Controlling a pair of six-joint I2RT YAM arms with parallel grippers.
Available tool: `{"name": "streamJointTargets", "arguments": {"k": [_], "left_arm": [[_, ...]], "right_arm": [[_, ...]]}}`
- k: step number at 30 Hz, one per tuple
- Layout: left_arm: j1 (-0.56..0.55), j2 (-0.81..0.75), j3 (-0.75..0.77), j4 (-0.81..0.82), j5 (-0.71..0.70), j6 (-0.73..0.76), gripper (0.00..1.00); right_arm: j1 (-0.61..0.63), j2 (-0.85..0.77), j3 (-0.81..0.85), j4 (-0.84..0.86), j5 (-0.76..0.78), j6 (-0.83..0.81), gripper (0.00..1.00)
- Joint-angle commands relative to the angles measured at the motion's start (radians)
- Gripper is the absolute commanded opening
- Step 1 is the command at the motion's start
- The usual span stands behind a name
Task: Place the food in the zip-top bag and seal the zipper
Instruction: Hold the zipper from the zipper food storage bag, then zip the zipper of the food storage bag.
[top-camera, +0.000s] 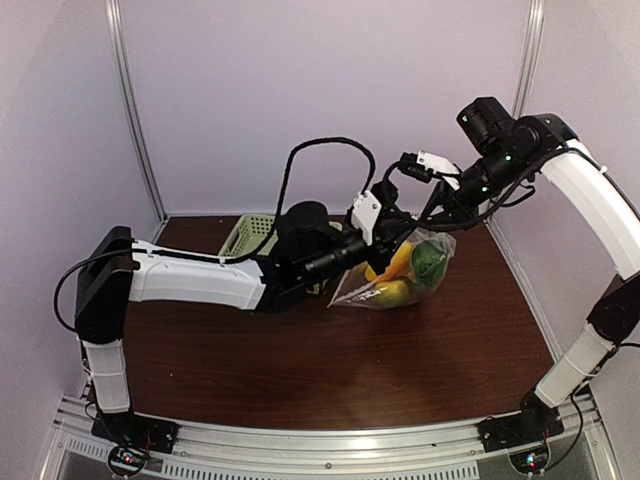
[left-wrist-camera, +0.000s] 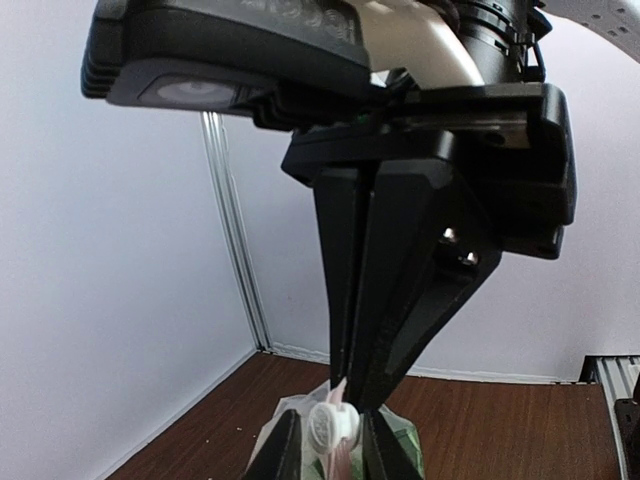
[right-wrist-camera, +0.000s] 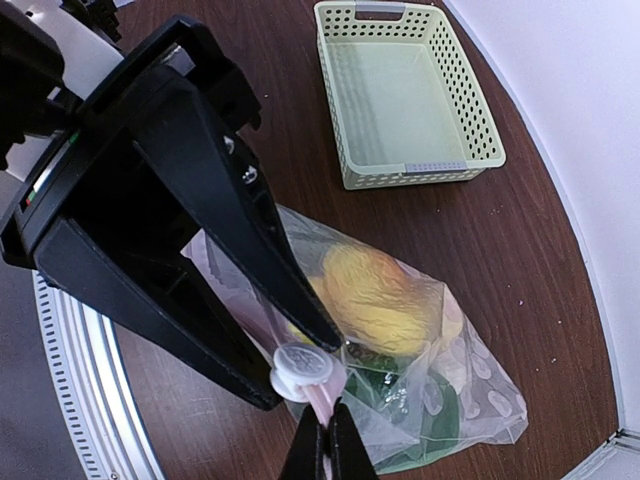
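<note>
The zip-top bag (top-camera: 400, 275) stands on the table with its mouth held up, and it also shows in the right wrist view (right-wrist-camera: 480, 390). Inside it lie the food pieces: a yellow piece (right-wrist-camera: 380, 295), an orange piece (top-camera: 400, 258) and dark green ones (right-wrist-camera: 440, 420). My right gripper (right-wrist-camera: 327, 440) is shut on the pink zipper strip just beside the white slider tab (right-wrist-camera: 303, 368). My left gripper (left-wrist-camera: 333, 440) straddles the strip, its two fingers still slightly open around the slider tab (left-wrist-camera: 335, 425). Both grippers meet above the bag's top edge (top-camera: 405, 235).
An empty pale green slatted basket (right-wrist-camera: 410, 165) stands behind and left of the bag, partly hidden by the left arm in the top view (top-camera: 245, 235). White walls enclose the dark wooden table (top-camera: 300, 370) on three sides.
</note>
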Motion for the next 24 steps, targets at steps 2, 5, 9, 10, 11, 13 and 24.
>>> {"name": "streamJointTargets", "arguments": {"k": [2, 5, 9, 10, 11, 13, 24], "left_arm": [[-0.004, 0.028, 0.036, 0.054, 0.0, 0.016, 0.18], [-0.004, 0.028, 0.035, 0.051, -0.003, 0.013, 0.16], [-0.003, 0.027, 0.032, 0.039, -0.008, 0.015, 0.15], [-0.004, 0.027, 0.032, 0.036, -0.008, 0.016, 0.14], [-0.004, 0.027, 0.031, 0.033, -0.009, 0.016, 0.12], [-0.004, 0.024, 0.029, 0.027, -0.012, 0.016, 0.08], [0.009, -0.037, 0.013, -0.078, 0.146, 0.012, 0.06]], "right_arm": [[0.005, 0.002, 0.019, -0.066, -0.035, 0.014, 0.0], [0.006, -0.001, 0.018, -0.067, -0.033, 0.012, 0.0], [0.006, -0.006, 0.021, -0.061, -0.034, 0.012, 0.0], [0.006, -0.006, 0.023, -0.061, -0.035, 0.012, 0.0], [0.006, -0.006, 0.024, -0.063, -0.032, 0.012, 0.0], [0.005, -0.005, 0.026, -0.064, -0.029, 0.003, 0.0], [-0.079, -0.079, 0.035, -0.053, 0.055, -0.188, 0.0]]}}
